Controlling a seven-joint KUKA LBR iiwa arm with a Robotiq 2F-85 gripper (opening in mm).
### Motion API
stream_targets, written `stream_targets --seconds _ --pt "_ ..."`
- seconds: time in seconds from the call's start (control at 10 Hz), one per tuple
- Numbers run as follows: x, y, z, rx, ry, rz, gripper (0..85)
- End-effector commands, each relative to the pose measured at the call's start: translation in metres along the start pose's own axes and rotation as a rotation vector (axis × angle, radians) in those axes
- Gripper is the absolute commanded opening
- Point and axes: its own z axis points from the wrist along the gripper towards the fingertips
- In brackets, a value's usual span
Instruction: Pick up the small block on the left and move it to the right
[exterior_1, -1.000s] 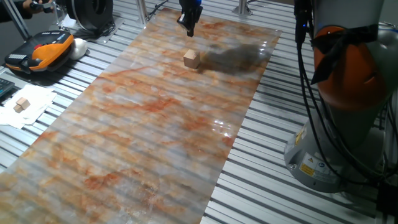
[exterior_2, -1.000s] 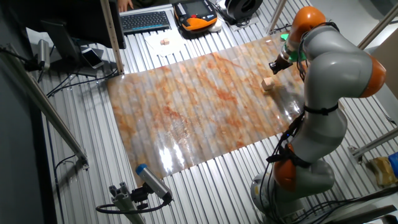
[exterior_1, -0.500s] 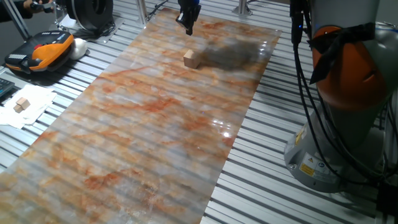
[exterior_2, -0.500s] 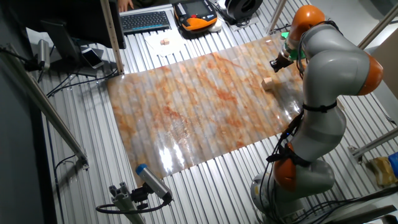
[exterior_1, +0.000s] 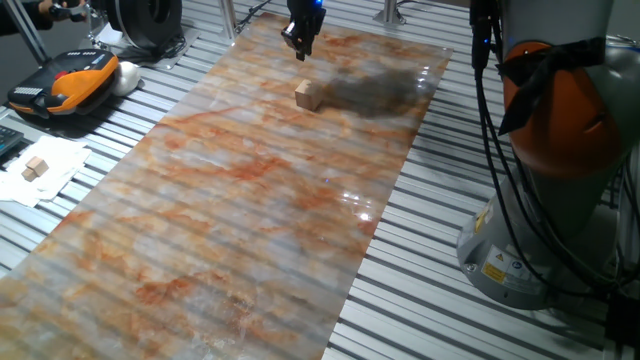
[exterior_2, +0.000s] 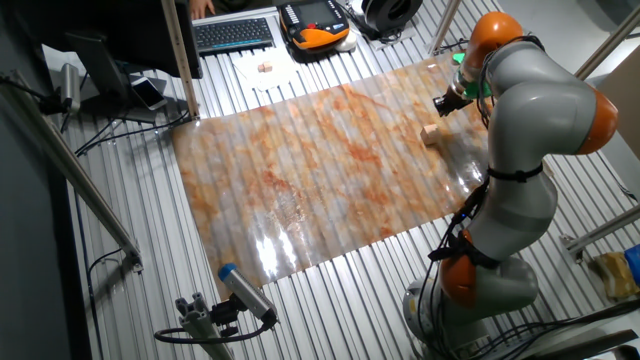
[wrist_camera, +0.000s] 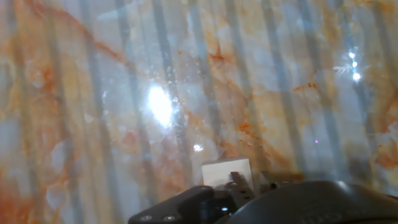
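The small block (exterior_1: 308, 95), a plain light-tan wooden cube, lies free on the marbled mat (exterior_1: 250, 200) near its far end. It also shows in the other fixed view (exterior_2: 431, 135) near the mat's right end. My gripper (exterior_1: 300, 40) hangs above the mat just beyond the block, apart from it and holding nothing. It also shows in the other fixed view (exterior_2: 443, 103). Its fingers are too small and dark to tell whether they stand apart. In the hand view a pale square (wrist_camera: 227, 172) peeks out above the dark hand body (wrist_camera: 280, 202).
White paper with a pair of smaller tan cubes (exterior_1: 36, 168) lies left of the mat. An orange-and-black device (exterior_1: 65, 80) lies on the slatted table beyond it. The robot base (exterior_1: 540, 200) stands to the right. A keyboard (exterior_2: 232, 33) lies at the back.
The gripper has sunk slightly and drifted a little away from the block. The block has not moved.
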Motion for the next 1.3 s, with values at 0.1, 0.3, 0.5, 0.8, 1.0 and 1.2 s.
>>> stream_targets --seconds 0.1,0.3,0.5,0.8,1.0,1.2 --pt "0.001 0.001 0.005 -0.01 -0.017 0.018 51.0" --pt "0.001 0.001 0.01 -0.031 -0.033 0.045 51.0" --pt "0.001 0.001 0.01 -0.027 -0.054 0.037 68.0" --pt "-0.001 0.002 0.01 -0.019 -0.061 -0.076 68.0" --pt "-0.004 0.001 0.012 -0.041 -0.051 -0.151 68.0" --pt "-0.008 -0.001 0.015 -0.056 -0.043 -0.183 68.0"
